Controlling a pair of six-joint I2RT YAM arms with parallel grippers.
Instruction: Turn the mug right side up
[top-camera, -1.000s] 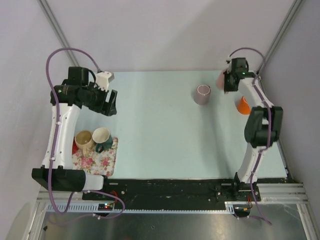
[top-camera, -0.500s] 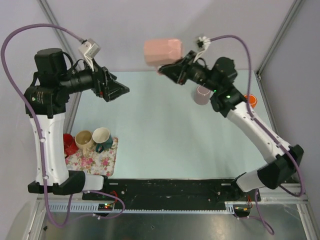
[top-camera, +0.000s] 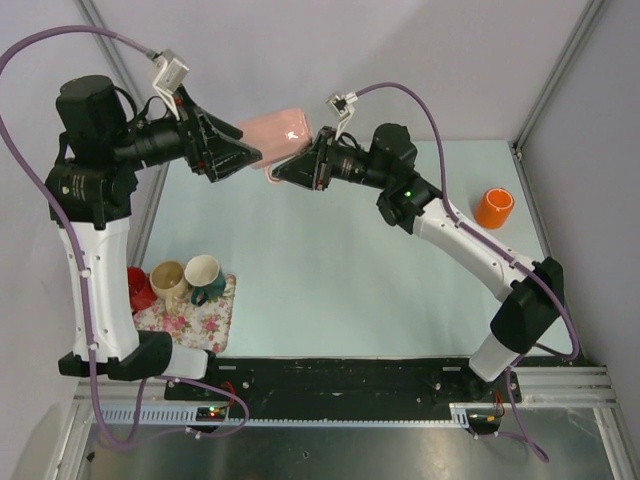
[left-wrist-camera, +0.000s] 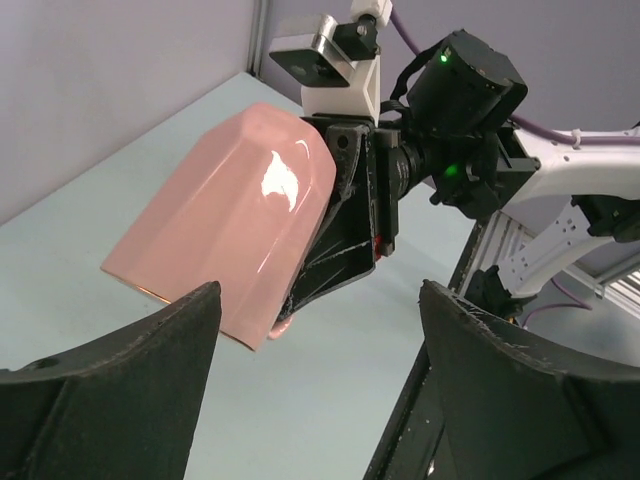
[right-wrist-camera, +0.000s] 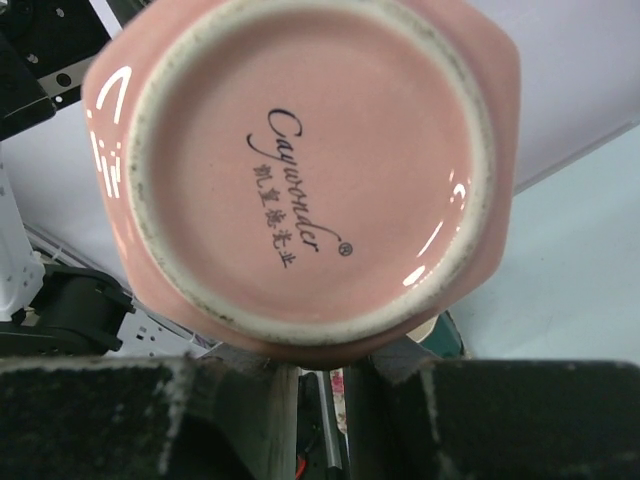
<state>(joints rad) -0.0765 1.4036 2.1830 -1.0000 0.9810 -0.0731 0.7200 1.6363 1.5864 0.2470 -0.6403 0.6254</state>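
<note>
The right gripper (top-camera: 287, 170), clamped on the pink mug (top-camera: 283, 131), has swung it over to the left gripper (top-camera: 248, 158), wide open and empty, likely for a flipping handover.

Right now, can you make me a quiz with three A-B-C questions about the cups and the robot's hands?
1. Where is the pink mug?
A. on a flowery tray
B. up in the air, in the right gripper
C. lying on the table

2. What colour is the lone cup on the right?
A. orange
B. blue
C. black

3. How is the left gripper?
A. open
B. shut on the pink mug
C. shut on a spoon

Answers:
1 B: the top view shows it held up, clamped by the right gripper.
2 A: it is bright orange.
3 A: the left wrist view shows its fingers wide apart.
</note>
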